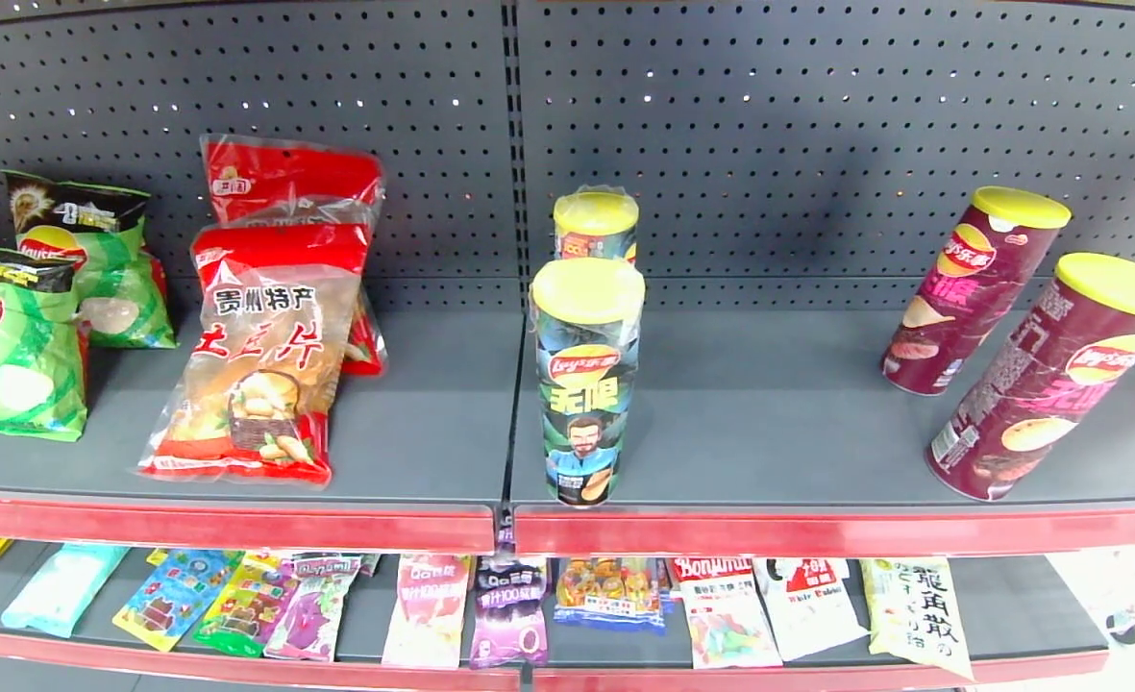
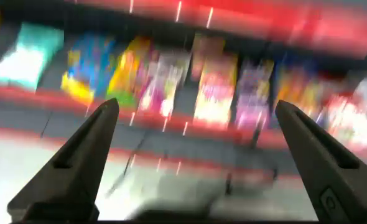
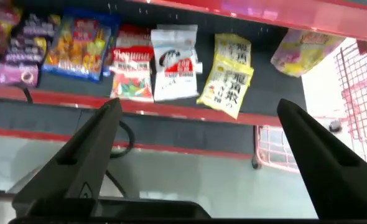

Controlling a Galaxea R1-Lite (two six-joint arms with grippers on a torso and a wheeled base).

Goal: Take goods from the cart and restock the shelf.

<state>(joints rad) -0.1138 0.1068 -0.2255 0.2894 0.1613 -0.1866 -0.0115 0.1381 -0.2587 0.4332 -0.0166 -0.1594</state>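
The upper shelf (image 1: 432,423) carries green chip bags (image 1: 19,336), two red potato-slice bags (image 1: 264,356), two blue-green canisters (image 1: 586,384) one behind the other, and two leaning purple canisters (image 1: 1048,375). My left gripper (image 2: 196,104) is open and holds nothing; it faces the blurred lower shelf of candy bags (image 2: 214,93). My right gripper (image 3: 199,104) is also open and holds nothing, and it faces the lower shelf's right end (image 3: 270,93). A corner of the red wire cart (image 3: 361,87) stands beside that end.
The lower shelf (image 1: 1028,596) holds a row of small flat candy bags (image 1: 721,605). Bare shelf lies between the blue-green and purple canisters. A dark pegboard (image 1: 769,125) backs the shelf. Pale floor (image 3: 221,186) lies below the shelf.
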